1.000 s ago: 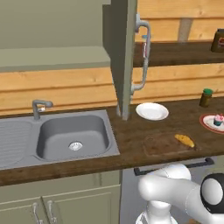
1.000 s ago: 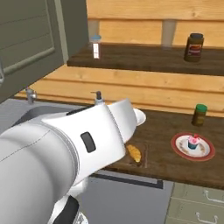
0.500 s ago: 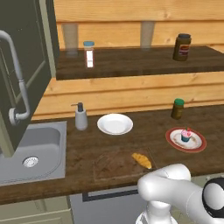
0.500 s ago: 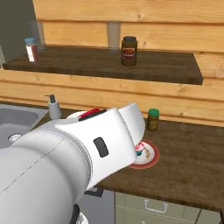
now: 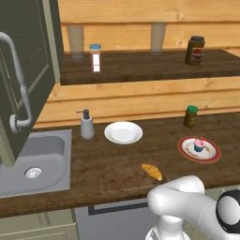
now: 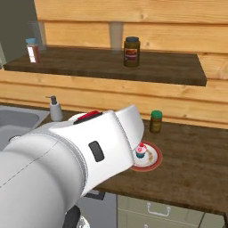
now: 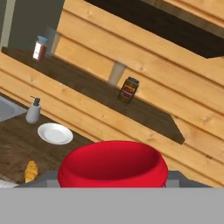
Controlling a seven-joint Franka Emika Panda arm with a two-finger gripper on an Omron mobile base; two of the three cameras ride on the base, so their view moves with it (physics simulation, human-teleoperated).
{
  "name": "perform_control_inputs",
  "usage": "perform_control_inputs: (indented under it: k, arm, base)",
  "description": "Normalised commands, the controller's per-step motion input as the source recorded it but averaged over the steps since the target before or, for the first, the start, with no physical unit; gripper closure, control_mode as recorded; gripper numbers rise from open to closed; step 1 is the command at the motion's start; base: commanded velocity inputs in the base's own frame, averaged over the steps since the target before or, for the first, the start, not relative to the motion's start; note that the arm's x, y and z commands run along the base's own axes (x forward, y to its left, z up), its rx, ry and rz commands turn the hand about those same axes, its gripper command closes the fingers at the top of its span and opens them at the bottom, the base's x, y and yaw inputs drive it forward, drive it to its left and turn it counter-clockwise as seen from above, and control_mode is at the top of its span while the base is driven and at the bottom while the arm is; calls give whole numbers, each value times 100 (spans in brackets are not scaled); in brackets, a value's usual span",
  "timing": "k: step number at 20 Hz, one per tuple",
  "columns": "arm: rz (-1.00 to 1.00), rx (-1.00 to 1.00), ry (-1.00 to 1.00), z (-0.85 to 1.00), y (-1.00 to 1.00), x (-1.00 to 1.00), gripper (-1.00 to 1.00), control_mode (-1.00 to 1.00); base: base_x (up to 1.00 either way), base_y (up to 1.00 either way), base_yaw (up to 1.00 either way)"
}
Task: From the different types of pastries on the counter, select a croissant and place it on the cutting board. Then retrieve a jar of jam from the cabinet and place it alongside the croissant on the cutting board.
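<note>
Base rolled right; croissant (image 5: 152, 171) on cutting board (image 5: 123, 176), jam jar (image 5: 194, 50) in gripper.

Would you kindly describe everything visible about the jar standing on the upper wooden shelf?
The dark brown jar with a dark lid is tall and cylindrical, carrying a red and yellow label on its front. It stands upright on the dark wooden shelf, towards its right end, in front of the pale wooden plank wall. Only the shelf touches it. The contents look dark; the label text is too small to read.
</note>
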Motion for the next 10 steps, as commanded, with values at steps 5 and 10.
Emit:
perform_control_inputs:
  k: [5, 10]
  arm:
    - [0, 0, 0, 0, 0, 0, 100, 100]
    - [0, 0, 0, 0, 0, 0, 100, 100]
  base:
    - [15, -17, 0]
    - [0, 0, 0]
